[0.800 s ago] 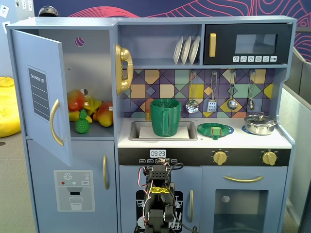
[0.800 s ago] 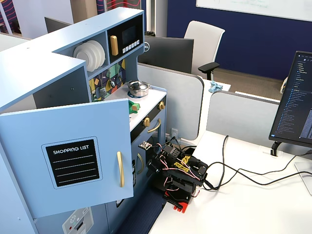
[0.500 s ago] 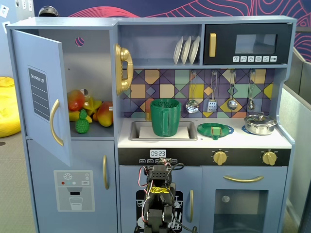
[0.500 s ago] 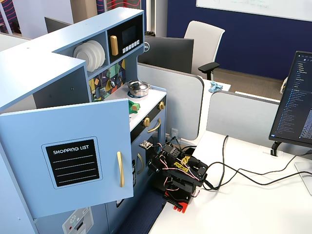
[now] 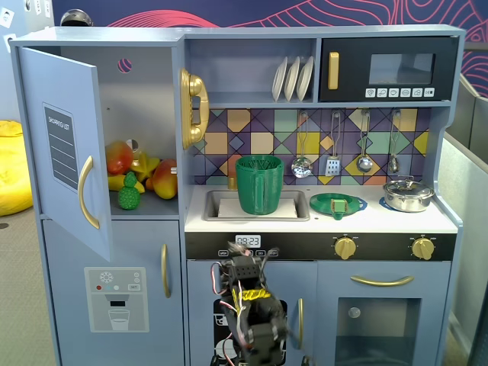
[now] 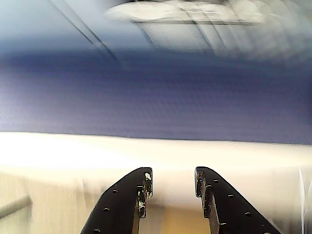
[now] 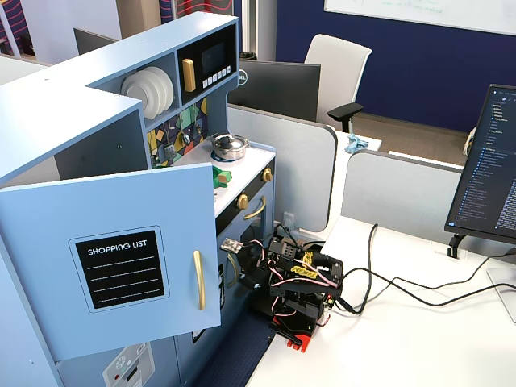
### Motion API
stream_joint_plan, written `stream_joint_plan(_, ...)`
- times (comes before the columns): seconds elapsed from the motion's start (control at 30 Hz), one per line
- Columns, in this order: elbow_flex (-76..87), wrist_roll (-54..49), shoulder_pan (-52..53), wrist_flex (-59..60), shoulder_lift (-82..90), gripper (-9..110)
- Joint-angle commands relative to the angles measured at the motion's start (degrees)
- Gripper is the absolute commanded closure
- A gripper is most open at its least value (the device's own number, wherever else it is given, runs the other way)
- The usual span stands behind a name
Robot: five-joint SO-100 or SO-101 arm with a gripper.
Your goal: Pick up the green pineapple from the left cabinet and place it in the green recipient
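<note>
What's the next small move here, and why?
Probably lift the arm toward the left cabinet: the gripper is open and empty, folded low, while the green pineapple sits on the shelf behind the open door.

An office, probably open-plan: grey cubicle partitions, a black computer monitor at right, a white swivel chair, a wall whiteboard.

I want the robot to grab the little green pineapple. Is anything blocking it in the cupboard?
No. The cabinet door hangs open, and the green pineapple sits in front of the other fruits. The hand is open and empty.
</note>
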Motion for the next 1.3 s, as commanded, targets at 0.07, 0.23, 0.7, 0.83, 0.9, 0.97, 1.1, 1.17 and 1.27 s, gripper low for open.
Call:
stream_joint_plan(0.07,-11.95,-8.17,-10.37,-29.97,-9.32,101)
stream_joint_plan(0.23,-22.15,-15.29,-16.96,-38.41,-16.87,101)
stream_joint_plan(0.7,-38.50,-13.01,-22.41,-50.10,-33.31,74)
stream_joint_plan(0.83,-39.73,-9.32,-23.82,-55.99,-36.56,71)
stream_joint_plan(0.9,-40.34,-7.29,-24.17,-57.22,-37.71,70)
stream_joint_plan(0.97,-40.34,-5.63,-24.26,-59.06,-38.76,69)
stream_joint_plan(1.1,-39.90,-5.10,-23.29,-65.21,-42.28,69)
stream_joint_plan(1.17,-40.43,-4.75,-23.12,-67.76,-44.30,69)
stream_joint_plan(1.27,-41.84,-4.92,-22.85,-70.05,-47.81,70)
